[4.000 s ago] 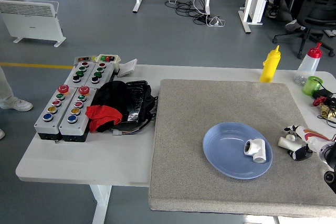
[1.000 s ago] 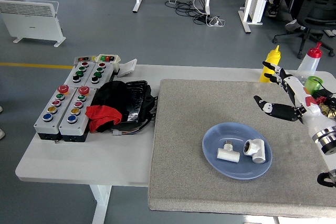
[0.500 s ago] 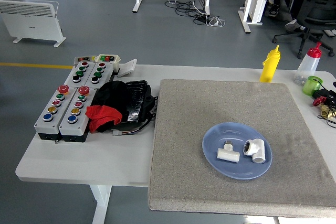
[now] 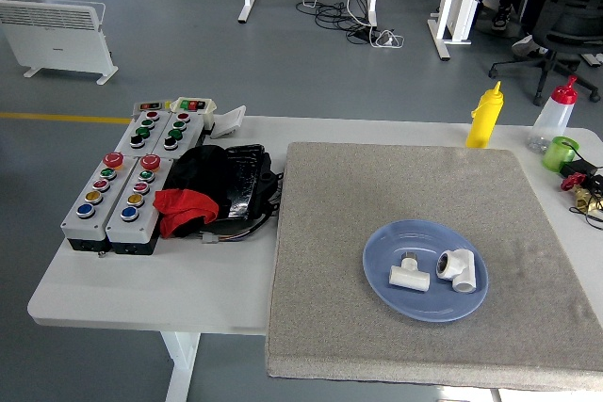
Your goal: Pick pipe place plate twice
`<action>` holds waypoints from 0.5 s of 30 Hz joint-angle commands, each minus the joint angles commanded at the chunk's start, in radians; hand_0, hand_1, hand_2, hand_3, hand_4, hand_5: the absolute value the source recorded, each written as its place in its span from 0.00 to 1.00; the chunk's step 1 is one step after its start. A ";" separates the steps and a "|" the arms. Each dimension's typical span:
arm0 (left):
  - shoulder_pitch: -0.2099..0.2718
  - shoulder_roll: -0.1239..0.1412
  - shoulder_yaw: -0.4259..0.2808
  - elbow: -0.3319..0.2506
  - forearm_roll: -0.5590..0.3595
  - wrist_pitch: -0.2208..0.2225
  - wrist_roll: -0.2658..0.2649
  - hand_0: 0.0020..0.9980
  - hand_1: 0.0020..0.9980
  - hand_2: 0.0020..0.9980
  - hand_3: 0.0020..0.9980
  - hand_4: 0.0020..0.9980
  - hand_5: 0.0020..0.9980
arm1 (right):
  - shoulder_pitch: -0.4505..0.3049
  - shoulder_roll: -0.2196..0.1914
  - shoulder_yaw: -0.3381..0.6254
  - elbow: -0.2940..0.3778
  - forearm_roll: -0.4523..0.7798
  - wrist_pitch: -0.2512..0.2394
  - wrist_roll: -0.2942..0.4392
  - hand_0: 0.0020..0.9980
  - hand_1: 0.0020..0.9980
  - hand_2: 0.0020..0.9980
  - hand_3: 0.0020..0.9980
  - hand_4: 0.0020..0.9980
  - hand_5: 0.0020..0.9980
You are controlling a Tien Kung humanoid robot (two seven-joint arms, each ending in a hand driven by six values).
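A blue plate [image 4: 382, 248] lies on the grey mat [image 4: 415, 185], at the mat's middle. Two white pipe fittings lie in the plate side by side: one T-shaped fitting [image 4: 410, 275] on the left and one T-shaped fitting [image 4: 456, 268] on the right. Neither robot hand is in view.
Left of the mat are grey button boxes [image 4: 127, 181] and a black and red bundle [image 4: 212, 190]. A yellow bottle [image 4: 484, 116], a clear bottle with a red cap [image 4: 554, 116] and a green cup [image 4: 561, 152] stand at the far right. Small items [image 4: 582, 190] lie at the right edge.
The right hand, open above the mat's right side earlier, has left the view. A second pipe fitting now lies in the plate, where four seconds ago there was one.
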 joint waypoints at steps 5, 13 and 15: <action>-0.006 0.002 0.002 0.000 -0.002 0.001 0.000 0.73 0.69 0.70 0.74 0.37 1.00 | -0.022 0.000 0.016 0.002 0.000 -0.001 -0.002 0.82 0.77 0.82 0.79 0.55 0.36; -0.006 0.001 -0.001 -0.002 0.005 0.003 0.006 0.73 0.69 0.70 0.74 0.37 1.00 | -0.028 0.007 0.017 -0.001 0.007 -0.010 -0.006 0.81 0.76 0.82 0.79 0.54 0.35; -0.003 0.001 -0.003 -0.002 0.010 0.002 0.008 0.73 0.69 0.70 0.74 0.37 1.00 | -0.030 0.007 0.015 0.000 0.006 -0.010 -0.005 0.81 0.76 0.82 0.79 0.54 0.35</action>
